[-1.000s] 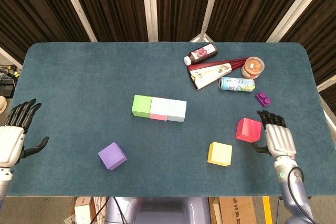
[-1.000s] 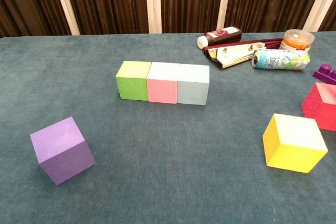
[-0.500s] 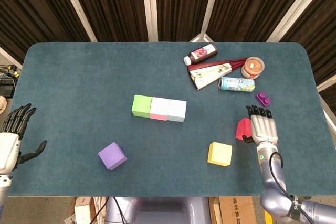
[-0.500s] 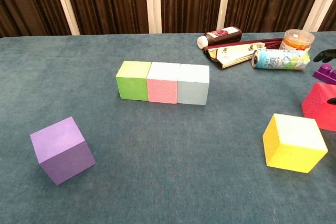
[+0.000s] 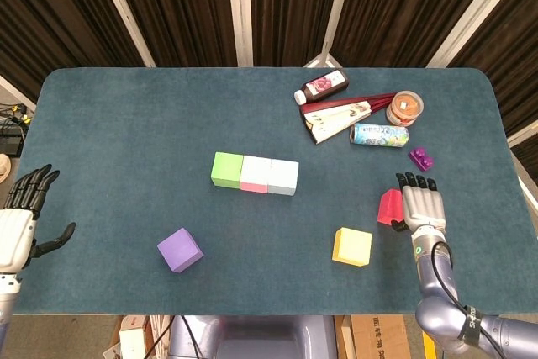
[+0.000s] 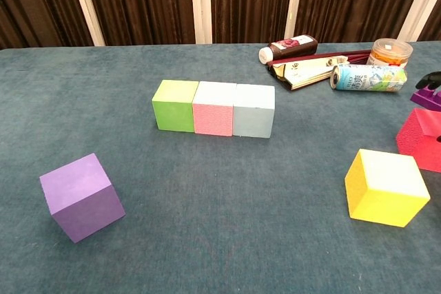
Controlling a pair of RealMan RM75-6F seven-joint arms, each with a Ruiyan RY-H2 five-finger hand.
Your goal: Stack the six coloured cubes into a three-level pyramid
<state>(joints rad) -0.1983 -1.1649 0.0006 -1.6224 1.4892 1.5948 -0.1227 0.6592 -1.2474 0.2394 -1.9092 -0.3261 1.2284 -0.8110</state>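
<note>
Six cubes [image 5: 254, 174], one bottle [image 5: 322, 87], one can [image 5: 379, 134], one jar [image 5: 404, 108].

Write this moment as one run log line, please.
base row: placed | right hand: beside red cube | left hand: open, idle | yellow cube, purple cube: loose

Honestly nothing here is readable. The dark bottle [image 6: 289, 47] far beyond the right hand [image 5: 422, 208] has a pinkish label with a picture on it, but any lettering is too small to make out. The lying can [image 6: 365, 78], also past that hand's fingertips, is covered in colourful print, no words I can pick out. The cream folding fan next to it shows small dark marks, unreadable. The round tub [image 5: 404, 108] has an orange lid with no legible text. The cubes carry no markings.
</note>
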